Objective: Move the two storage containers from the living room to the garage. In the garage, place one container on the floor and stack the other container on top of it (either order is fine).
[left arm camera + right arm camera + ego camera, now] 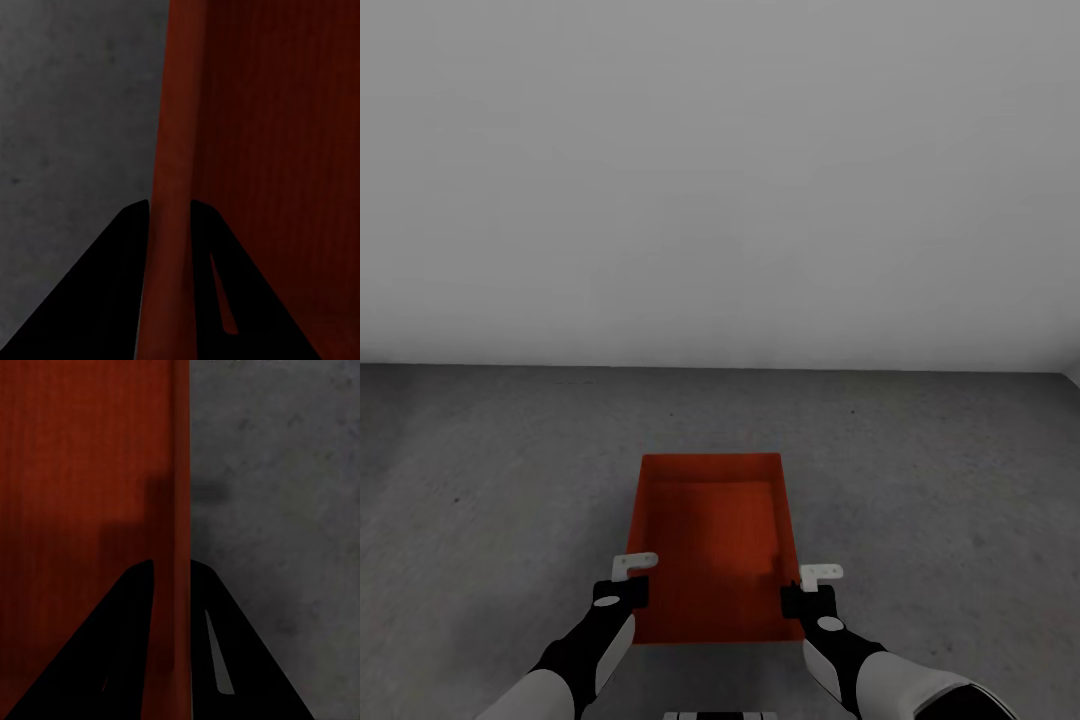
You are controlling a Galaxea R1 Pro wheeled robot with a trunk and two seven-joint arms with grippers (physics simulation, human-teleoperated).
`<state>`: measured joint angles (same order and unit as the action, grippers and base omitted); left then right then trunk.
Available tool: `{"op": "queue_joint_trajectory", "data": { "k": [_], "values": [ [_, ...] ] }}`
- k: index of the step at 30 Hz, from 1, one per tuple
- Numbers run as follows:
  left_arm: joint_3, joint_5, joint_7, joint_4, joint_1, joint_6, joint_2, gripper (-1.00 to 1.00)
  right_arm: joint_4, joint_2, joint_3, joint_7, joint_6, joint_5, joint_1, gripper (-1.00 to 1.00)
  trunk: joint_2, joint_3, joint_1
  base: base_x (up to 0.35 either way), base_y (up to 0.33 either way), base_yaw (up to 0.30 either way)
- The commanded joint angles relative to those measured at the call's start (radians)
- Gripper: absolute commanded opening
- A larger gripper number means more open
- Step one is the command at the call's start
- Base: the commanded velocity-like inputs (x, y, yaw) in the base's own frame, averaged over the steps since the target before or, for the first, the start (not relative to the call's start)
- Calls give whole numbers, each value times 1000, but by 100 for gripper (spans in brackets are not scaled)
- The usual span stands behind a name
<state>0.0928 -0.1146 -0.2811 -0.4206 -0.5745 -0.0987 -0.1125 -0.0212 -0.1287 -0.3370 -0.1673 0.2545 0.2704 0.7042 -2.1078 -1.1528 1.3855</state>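
Fingers point(635, 565) of the left gripper point(628, 580) clamped on the left wall of the orange-red storage container point(710, 520), seen from the head. Same on the other side: right gripper point(812, 588) clamped on the right wall. Box held long-way out in front, over the dark grey floor point(480, 450) of the garage, near the pale wall point(720, 180). Hard to tell if resting on the ground or held a bit above it.

Next, from the left wrist: one black finger point(97, 300) on each side of the red wall point(171, 150), squeezing it, with grey concrete point(67, 112) on the outer side.

Last, from the right wrist: two black fingers point(112, 645) squeezing the other red wall point(180, 472), with the inside of the box point(82, 450) on one side and concrete point(277, 547) on the other.

Probably the step of setting this box down. To do it well:
- Lower both arms together, slowly.
- Keep the box flat, not tipped.
- Hold tight until the bottom sits flat on the ground.
- Then open both sides and lift straight up, without bumping the walls.
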Motion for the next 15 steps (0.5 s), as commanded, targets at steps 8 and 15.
{"op": "queue_joint_trajectory", "data": {
  "k": [8,15],
  "values": [
    [-25,2,-15,-4,-1,-7,33,-100,0,0,27,-3,3,3,0,-100,-49,-23,27,0,0,0],
    [-25,2,-15,-4,-1,-6,33,-100,0,0,27,-3,3,3,0,-100,-49,-23,27,0,0,0]
  ]
}}
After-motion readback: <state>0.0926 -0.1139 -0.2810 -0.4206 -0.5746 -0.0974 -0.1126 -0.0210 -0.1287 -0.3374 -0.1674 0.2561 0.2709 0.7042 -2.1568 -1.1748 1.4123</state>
